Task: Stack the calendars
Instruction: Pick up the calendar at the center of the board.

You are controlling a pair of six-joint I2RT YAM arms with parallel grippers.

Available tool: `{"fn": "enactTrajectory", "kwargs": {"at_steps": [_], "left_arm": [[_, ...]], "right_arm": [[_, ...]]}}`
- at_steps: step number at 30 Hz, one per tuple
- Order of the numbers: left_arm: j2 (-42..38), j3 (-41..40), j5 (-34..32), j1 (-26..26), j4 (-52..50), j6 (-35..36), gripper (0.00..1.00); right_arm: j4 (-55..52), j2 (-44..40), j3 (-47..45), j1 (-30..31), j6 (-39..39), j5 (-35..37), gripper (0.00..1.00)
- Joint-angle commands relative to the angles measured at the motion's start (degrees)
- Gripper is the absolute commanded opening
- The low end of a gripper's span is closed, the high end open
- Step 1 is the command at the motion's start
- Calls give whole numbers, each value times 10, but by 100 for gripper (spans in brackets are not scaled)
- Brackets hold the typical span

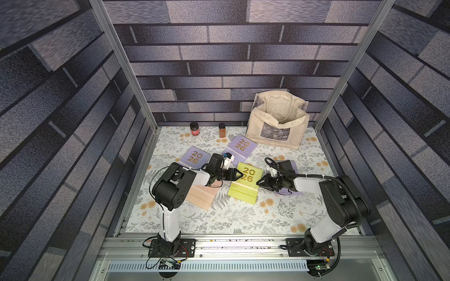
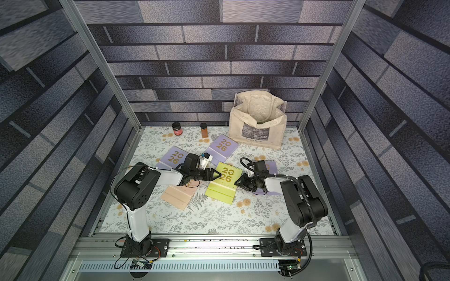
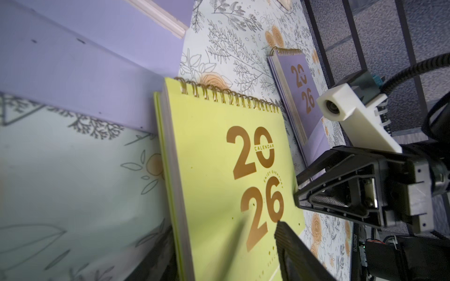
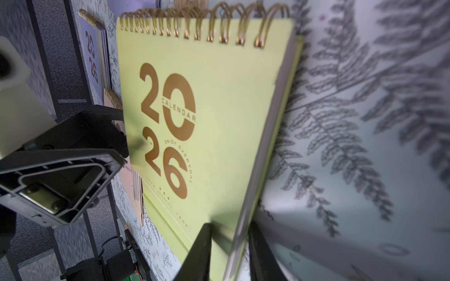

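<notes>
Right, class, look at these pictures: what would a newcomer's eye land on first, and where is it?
The yellow-green calendar at mid-table, with the left gripper and the right gripper at its opposite side edges. Next, the cream tote bag, standing open at the back right of the table.

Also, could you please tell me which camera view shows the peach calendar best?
The top views: both show the peach calendar lying flat, mostly exposed, with its far end hidden under the left arm. The right wrist view catches only a thin peach edge beside the yellow-green calendar. The left wrist view misses it entirely.
</notes>
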Motion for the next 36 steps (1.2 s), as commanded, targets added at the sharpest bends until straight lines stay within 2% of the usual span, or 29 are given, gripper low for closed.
{"fn": "enactTrajectory", "kwargs": {"at_steps": [1, 9, 14, 17, 21, 23, 28, 32, 36], "left_arm": [[21, -27, 81, -20, -46, -18, 62], [24, -30, 105, -15, -35, -21, 58], [14, -33, 115, -6, -31, -26, 49], [5, -33, 126, 2, -29, -29, 37], [-13, -33, 146, 14, -34, -31, 9], [-27, -35, 148, 19, -34, -33, 0], [-61, -37, 157, 37, -35, -41, 0], [-84, -42, 178, 54, -5, -71, 0], [-119, -38, 195, 58, 17, -99, 0]], "right_arm": [[62, -27, 0, 17, 0, -46, 27], [53, -44, 2, 18, -3, -38, 27], [38, -47, 2, 17, -8, -21, 30], [35, -50, 4, 17, -9, -16, 34], [28, -56, 7, 17, -13, -14, 43], [22, -65, 8, 16, -15, -12, 47], [9, -103, -1, -1, -14, -9, 58], [11, -165, -31, -32, -13, -12, 69], [22, -194, -48, -46, -25, -50, 76]]}}
